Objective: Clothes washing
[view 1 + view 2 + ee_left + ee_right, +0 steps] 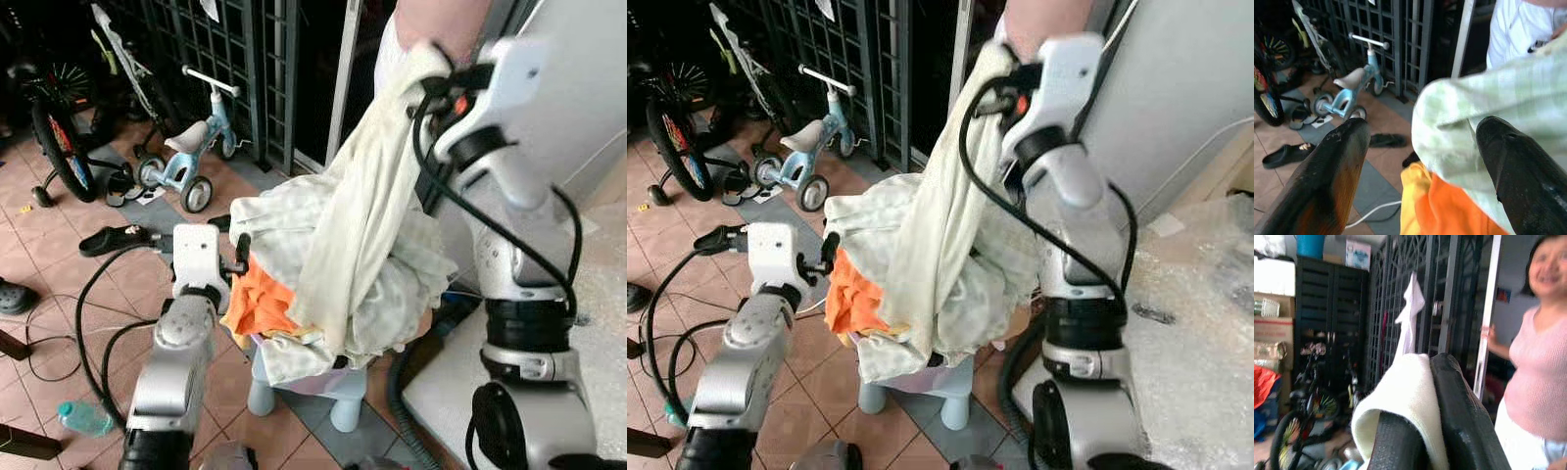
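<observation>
Right gripper fingers clamped together on a fold of cream cloth, which bulges out over the fingertips. Beyond the tips, a black metal grille gate with a white rag hanging on it. Past the fingers to one side, a person in a pink top. Bicycle further back, blurred.

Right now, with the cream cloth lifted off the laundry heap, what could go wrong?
1. The right claw pinches only a fold of the cream cloth, so it may slip free.
2. The cloth's tail still lies on the laundry pile; lifting higher could drag the orange garment off the small stool.
3. A person stands close behind the raised arm, so a swing could hit them.
</observation>
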### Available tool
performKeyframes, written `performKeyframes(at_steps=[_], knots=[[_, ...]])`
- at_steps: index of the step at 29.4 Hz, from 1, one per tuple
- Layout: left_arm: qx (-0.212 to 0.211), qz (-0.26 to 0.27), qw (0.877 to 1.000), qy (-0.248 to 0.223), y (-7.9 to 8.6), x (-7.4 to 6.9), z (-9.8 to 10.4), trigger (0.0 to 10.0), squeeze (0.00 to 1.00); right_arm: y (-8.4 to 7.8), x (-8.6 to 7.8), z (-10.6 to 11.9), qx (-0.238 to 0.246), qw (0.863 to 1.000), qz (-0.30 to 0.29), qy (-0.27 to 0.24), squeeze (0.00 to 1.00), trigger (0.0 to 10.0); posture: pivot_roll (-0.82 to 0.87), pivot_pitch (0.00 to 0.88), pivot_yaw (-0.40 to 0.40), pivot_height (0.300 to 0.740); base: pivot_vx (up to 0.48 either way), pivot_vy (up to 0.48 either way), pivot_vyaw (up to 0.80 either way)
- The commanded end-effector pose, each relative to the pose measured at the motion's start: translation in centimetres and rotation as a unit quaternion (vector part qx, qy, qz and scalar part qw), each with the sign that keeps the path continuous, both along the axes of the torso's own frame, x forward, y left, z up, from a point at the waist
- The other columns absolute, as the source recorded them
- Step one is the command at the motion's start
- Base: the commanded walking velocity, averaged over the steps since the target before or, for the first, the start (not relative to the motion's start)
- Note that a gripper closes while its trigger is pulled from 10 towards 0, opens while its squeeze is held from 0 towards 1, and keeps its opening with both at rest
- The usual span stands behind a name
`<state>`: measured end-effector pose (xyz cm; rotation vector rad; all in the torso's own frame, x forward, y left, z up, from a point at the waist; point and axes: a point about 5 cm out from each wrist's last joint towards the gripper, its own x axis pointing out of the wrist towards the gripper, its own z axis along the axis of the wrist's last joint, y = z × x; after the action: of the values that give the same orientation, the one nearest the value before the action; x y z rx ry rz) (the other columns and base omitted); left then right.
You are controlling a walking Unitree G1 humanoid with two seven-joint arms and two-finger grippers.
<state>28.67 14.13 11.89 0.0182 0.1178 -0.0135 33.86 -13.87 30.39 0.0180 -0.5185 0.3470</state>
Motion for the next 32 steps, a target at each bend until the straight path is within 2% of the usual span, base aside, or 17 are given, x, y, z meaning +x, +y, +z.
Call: performKeyframes(at_steps=[1,4,7,8,11,13,15,19,23,32], knots=[[0.002,0.004,1.000,0.002,0.0,0.1,-0.2,10.0,0.00,-0.6,-0.3,2.1,0.001,0.999,-0.005,-0.042,0.00,0.0,-0.04,0.000,-0.028,0.740,0.000,0.000,0.00],[0.010,0.010,1.000,-0.006,-0.2,0.2,-0.4,10.0,0.00,-3.4,-1.1,3.5,-0.019,0.992,-0.085,-0.086,0.00,0.0,-0.04,0.000,-0.031,0.740,0.000,0.000,0.00],[0.003,0.008,1.000,-0.010,-0.4,0.1,-0.3,10.0,0.00,-5.0,-1.7,3.7,-0.032,0.987,-0.121,-0.097,0.00,0.0,-0.04,0.000,-0.035,0.740,0.000,0.000,0.00],[0.003,0.009,1.000,-0.014,-0.4,0.1,-0.3,10.0,0.00,-6.2,-2.0,3.0,-0.030,0.987,-0.138,-0.082,0.00,0.0,-0.04,0.000,-0.038,0.740,0.000,0.000,0.00],[0.004,0.010,1.000,-0.017,-0.4,0.2,-0.4,10.0,0.00,-7.0,-2.0,1.4,-0.036,0.987,-0.145,-0.051,0.00,0.0,-0.05,0.000,-0.040,0.740,0.000,0.000,0.00],[0.003,0.011,1.000,-0.020,-0.4,0.2,-0.4,10.0,0.00,-7.0,-2.2,-0.5,-0.036,0.989,-0.145,-0.023,0.00,0.0,-0.05,0.000,-0.036,0.740,0.000,0.000,0.00],[0.004,0.011,1.000,-0.021,-0.4,0.1,-0.5,10.0,0.00,-6.6,-2.3,-1.4,-0.035,0.989,-0.140,-0.013,0.00,0.0,-0.06,0.000,-0.028,0.740,0.000,0.000,0.00],[0.006,0.005,1.000,-0.020,-0.6,0.0,-0.6,10.0,0.00,-5.9,-2.6,-2.0,-0.045,0.990,-0.136,-0.011,0.00,0.0,-0.06,0.000,-0.021,0.740,0.000,0.000,0.00],[0.008,0.001,1.000,-0.020,-0.5,-0.1,-0.5,10.0,0.00,-5.8,-2.9,-2.7,-0.033,0.991,-0.133,0.006,0.00,0.0,-0.06,0.000,-0.013,0.740,-0.267,0.000,0.00],[0.015,0.002,1.000,-0.011,-0.1,-1.0,-0.9,10.0,0.00,-5.3,-3.3,-4.1,-0.033,0.992,-0.119,0.033,0.00,0.0,-0.05,0.000,-0.015,0.740,-0.421,0.000,0.00]])
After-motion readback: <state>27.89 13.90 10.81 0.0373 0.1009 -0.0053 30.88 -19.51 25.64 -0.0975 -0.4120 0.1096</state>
